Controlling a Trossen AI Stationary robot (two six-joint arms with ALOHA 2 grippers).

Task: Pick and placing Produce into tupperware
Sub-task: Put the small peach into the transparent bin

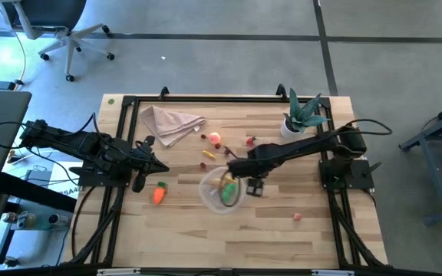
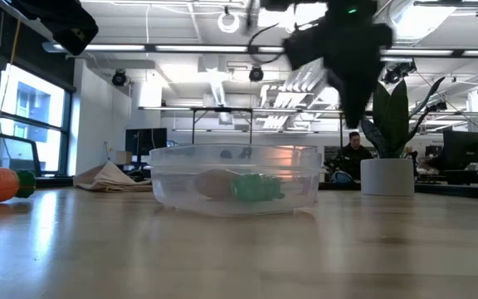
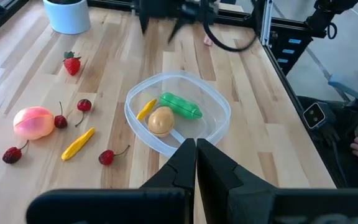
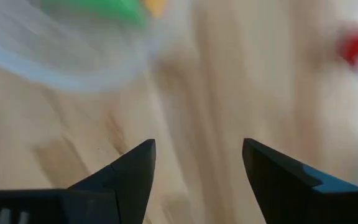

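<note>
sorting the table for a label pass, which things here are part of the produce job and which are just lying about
Part of the job:
- tupperware, holding green pepper, tan potato, yellow piece
- carrot
- peach
- strawberry
- cherries
- yellow pepper

Just lying about:
- cloth napkin
- potted plant

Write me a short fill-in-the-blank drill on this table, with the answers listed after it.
1. The tupperware holds a potato, a yellow piece and a green ____.
2. The carrot lies nearest the ____ hand.
3. The right hand, beside the tupperware, is ____ and holds nothing.
4. The plant stands in a ____ pot.

Answers: pepper; left; open; white
</note>
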